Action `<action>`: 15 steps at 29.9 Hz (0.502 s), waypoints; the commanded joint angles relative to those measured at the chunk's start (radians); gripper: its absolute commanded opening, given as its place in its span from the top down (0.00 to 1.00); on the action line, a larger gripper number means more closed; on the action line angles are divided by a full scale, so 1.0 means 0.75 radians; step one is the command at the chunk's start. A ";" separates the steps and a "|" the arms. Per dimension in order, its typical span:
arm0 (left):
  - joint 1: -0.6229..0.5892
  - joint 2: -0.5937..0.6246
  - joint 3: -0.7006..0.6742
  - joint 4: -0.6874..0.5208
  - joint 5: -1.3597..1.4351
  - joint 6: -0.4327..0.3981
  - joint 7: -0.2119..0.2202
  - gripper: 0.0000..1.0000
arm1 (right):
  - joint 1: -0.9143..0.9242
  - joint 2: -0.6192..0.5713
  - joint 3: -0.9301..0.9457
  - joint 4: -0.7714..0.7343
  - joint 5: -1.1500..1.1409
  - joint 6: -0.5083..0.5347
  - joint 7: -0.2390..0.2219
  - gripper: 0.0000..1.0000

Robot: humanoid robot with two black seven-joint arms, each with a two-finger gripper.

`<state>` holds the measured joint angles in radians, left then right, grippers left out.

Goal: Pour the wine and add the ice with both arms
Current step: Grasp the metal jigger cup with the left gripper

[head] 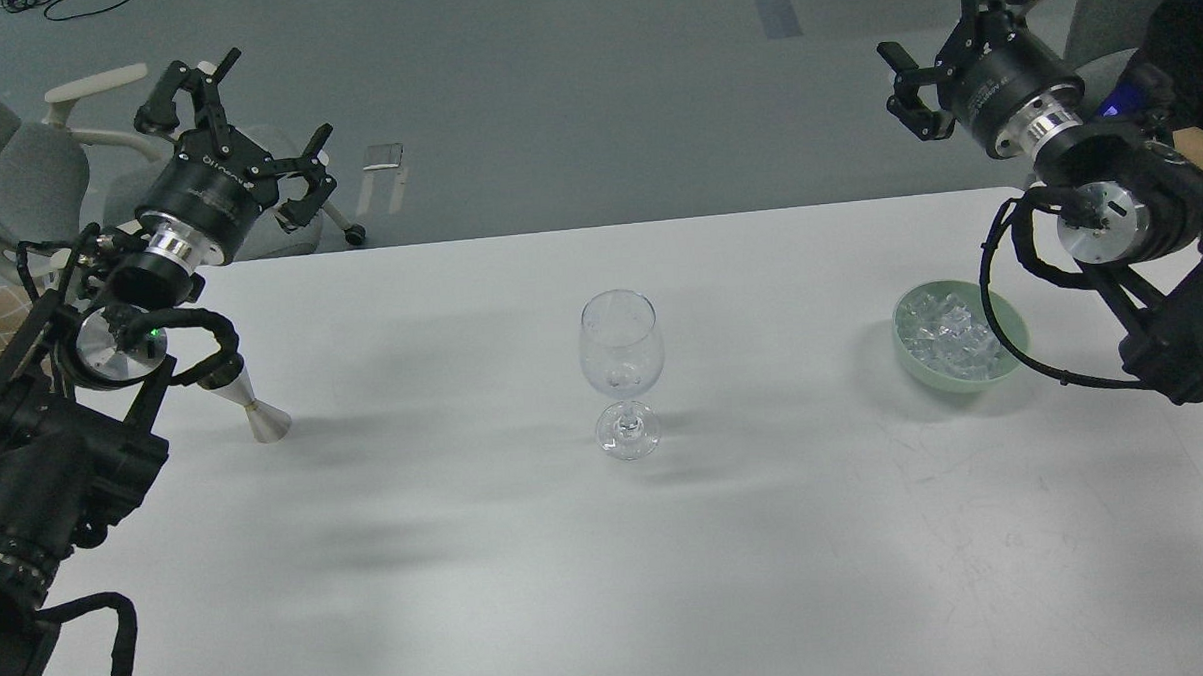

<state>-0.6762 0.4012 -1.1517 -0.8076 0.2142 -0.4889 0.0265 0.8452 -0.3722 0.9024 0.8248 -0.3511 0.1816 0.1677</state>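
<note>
An empty clear wine glass [620,362] stands upright at the middle of the white table [608,538]. A pale green bowl [1003,362] at the right holds several clear ice cubes [947,338]. A steel jigger [260,415] stands at the left, its top hidden behind my left arm's cable. My left gripper [244,115] is open and empty, raised beyond the table's far left edge. My right gripper [961,20] is open and empty, high above the far right, well behind the bowl.
A grey office chair [25,168] stands on the floor beyond the table's left corner. A small metal bracket [383,157] lies on the floor behind the table.
</note>
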 commanded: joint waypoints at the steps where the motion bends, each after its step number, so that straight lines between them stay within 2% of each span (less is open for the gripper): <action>1: 0.042 0.030 -0.013 -0.085 -0.020 0.000 0.095 0.03 | 0.000 -0.017 -0.001 0.009 0.000 -0.003 0.001 0.00; 2: 0.059 0.048 -0.027 -0.125 -0.030 0.000 0.134 0.04 | 0.000 -0.019 -0.001 0.011 0.000 -0.007 0.001 0.00; 4: 0.085 0.083 -0.033 -0.181 -0.071 0.030 0.165 0.05 | -0.006 -0.019 -0.001 0.017 0.000 -0.011 0.001 0.00; 11: 0.290 0.267 -0.094 -0.467 -0.310 0.206 0.177 0.05 | -0.014 -0.019 -0.001 0.019 0.000 -0.021 0.001 0.00; 15: 0.498 0.365 -0.217 -0.645 -0.449 0.267 0.230 0.05 | -0.014 -0.017 -0.001 0.019 0.000 -0.021 0.001 0.00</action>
<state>-0.4068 0.6273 -1.2534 -1.2011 -0.0502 -0.3216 0.1748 0.8345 -0.3871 0.9019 0.8390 -0.3512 0.1653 0.1687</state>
